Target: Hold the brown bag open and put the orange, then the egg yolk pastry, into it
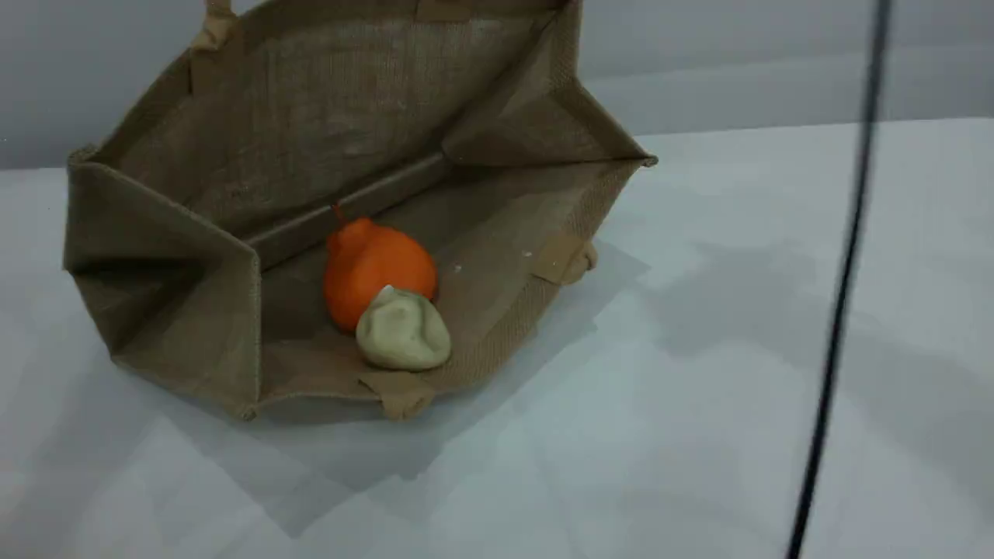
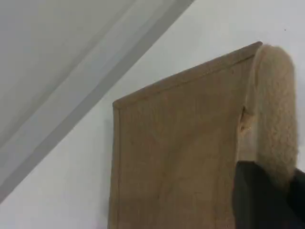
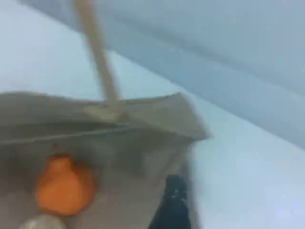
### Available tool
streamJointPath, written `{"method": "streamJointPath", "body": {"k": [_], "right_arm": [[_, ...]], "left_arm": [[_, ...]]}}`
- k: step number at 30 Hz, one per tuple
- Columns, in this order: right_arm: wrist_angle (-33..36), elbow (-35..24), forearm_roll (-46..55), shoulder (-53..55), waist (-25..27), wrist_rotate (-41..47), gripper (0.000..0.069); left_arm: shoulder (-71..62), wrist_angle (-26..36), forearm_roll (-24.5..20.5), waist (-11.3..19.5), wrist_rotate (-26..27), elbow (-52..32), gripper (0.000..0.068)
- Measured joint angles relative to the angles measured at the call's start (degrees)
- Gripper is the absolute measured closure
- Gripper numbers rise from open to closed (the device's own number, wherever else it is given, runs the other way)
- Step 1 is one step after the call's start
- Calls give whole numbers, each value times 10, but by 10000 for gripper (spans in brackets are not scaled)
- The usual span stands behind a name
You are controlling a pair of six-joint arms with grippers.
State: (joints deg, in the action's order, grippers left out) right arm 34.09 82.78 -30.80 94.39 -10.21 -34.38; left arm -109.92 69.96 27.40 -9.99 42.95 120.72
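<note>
Finishing well means drawing the right jaws clear without brushing the bag: orange and pastry lie touching inside it. Left jaws grip its handle; the right ones stand wide apart.

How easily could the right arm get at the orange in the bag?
Probably yes, easily: the brown bag gapes wide open, and the orange lies uncovered inside. Only the egg yolk pastry sits against its near side.
</note>
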Motion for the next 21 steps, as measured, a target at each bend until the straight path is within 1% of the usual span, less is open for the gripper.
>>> {"method": "streamJointPath", "body": {"k": [5,8,11,14,17,19,21], "right_arm": [[26,0,0,-42,72,0,110],[36,0,0,-49,100,0,110],[42,0,2,-49,110,0,110],[42,0,7,-49,110,0,110],[42,0,8,-49,110,0,110],[41,0,10,-49,110,0,110],[41,0,14,-49,110,-1,110]], "left_arm": [[0,0,0,0,0,0,594],[0,0,14,0,-1,0,586],[0,0,31,0,-2,0,561],[0,-5,39,0,0,0,486],[0,-3,33,0,1,0,354],[0,-4,31,0,1,0,278],[0,-3,30,0,-16,0,216]]}}
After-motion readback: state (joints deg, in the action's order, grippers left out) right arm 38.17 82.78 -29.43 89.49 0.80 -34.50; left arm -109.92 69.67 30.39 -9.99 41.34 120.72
